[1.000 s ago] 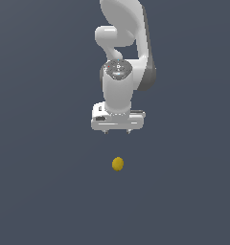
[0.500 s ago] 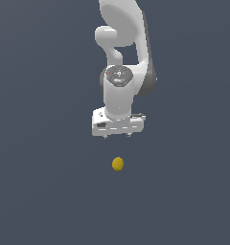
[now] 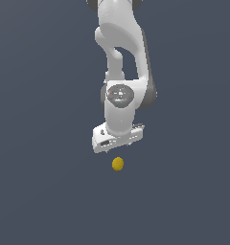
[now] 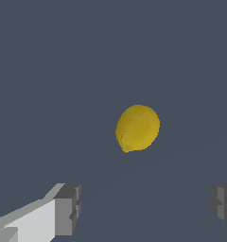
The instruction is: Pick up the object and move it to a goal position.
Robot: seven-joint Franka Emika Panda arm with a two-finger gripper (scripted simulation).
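The object point(image 3: 118, 163) is a small yellow-orange, slightly oval ball resting on the dark grey floor. In the exterior view my white gripper point(image 3: 118, 147) hangs just above it, tilted, with a narrow gap between hand and ball. The wrist view shows the ball point(image 4: 137, 128) ahead of the gripper point(image 4: 146, 212). One grey fingertip point(image 4: 68, 215) and the other point(image 4: 224, 208) stand far apart, with nothing between them. The gripper is open, and the gap is much wider than the ball.
Only the plain dark grey floor point(image 3: 40, 191) surrounds the ball. The white arm point(image 3: 120, 43) rises behind the gripper toward the top of the exterior view.
The gripper has come down toward the ball and turned about its axis, so the gap above the ball has shrunk. The ball has stayed where it was.
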